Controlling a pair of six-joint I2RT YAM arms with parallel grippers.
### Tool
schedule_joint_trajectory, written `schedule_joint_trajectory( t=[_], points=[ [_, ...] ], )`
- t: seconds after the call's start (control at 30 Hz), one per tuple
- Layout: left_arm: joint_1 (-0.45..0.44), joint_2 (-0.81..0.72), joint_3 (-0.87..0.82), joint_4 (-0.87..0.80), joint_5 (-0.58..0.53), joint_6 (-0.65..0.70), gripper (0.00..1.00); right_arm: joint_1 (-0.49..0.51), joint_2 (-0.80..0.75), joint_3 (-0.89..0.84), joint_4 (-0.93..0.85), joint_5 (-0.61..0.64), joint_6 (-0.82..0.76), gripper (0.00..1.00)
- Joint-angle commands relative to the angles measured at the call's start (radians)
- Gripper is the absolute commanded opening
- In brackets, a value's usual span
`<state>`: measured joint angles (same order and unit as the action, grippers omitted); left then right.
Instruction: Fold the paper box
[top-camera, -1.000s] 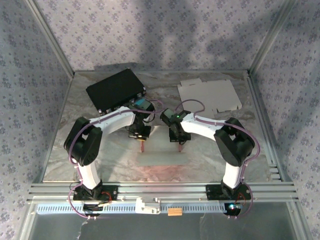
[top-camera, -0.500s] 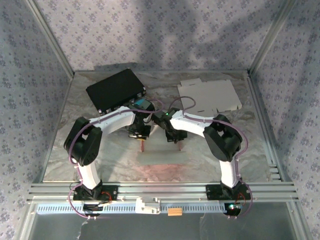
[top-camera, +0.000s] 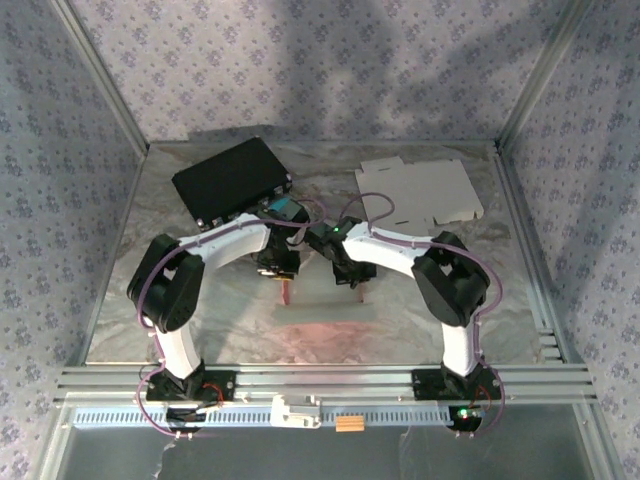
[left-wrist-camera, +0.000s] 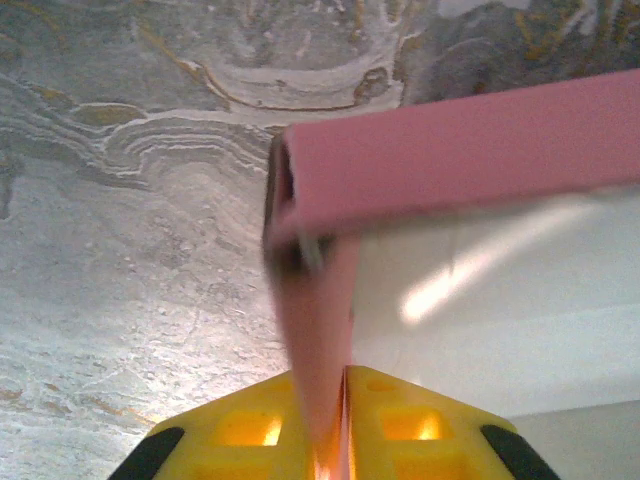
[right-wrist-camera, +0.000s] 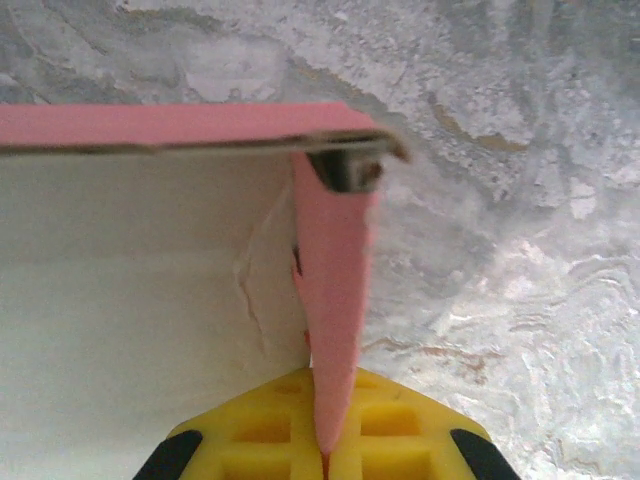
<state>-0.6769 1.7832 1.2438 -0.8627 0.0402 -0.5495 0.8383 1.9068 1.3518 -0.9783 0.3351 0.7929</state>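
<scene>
Both arms bent inward, wrists angled down at mid-table. L gripper & R gripper sit at either end of pink paper box, near-centre. Wrist cams: R yellow fingers pinched tight on right end flap; L fingers flank left end flap, blurred, can't tell if clamped. Top cam: flat cardboard blank far right, black case far left.
</scene>
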Motion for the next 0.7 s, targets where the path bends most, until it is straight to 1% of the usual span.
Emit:
schedule_joint_trajectory(
  t=[0.0,0.17,0.37,0.47,0.6,0.67],
  points=[
    [-0.009,-0.036,-0.015,0.013,-0.019,-0.016,0.19,0.017,-0.043,-0.02,0.014,0.038,0.003,0.0],
    [-0.008,-0.016,-0.012,0.017,-0.01,-0.028,0.21,0.032,-0.051,-0.022,0.018,0.051,0.008,0.0],
    [-0.002,-0.024,-0.043,0.038,0.001,-0.063,0.29,0.035,-0.056,-0.033,0.029,0.052,0.008,0.0],
    [0.014,-0.018,-0.051,0.046,0.001,-0.064,0.29,0.035,-0.061,-0.041,0.035,0.052,0.007,0.0],
    [0.018,-0.005,-0.049,0.041,0.0,-0.058,0.26,0.034,-0.058,-0.043,0.036,0.051,0.01,0.0],
    [0.017,-0.001,-0.055,0.039,-0.001,-0.06,0.22,0.032,-0.058,-0.043,0.033,0.05,0.014,0.0]
  ],
)
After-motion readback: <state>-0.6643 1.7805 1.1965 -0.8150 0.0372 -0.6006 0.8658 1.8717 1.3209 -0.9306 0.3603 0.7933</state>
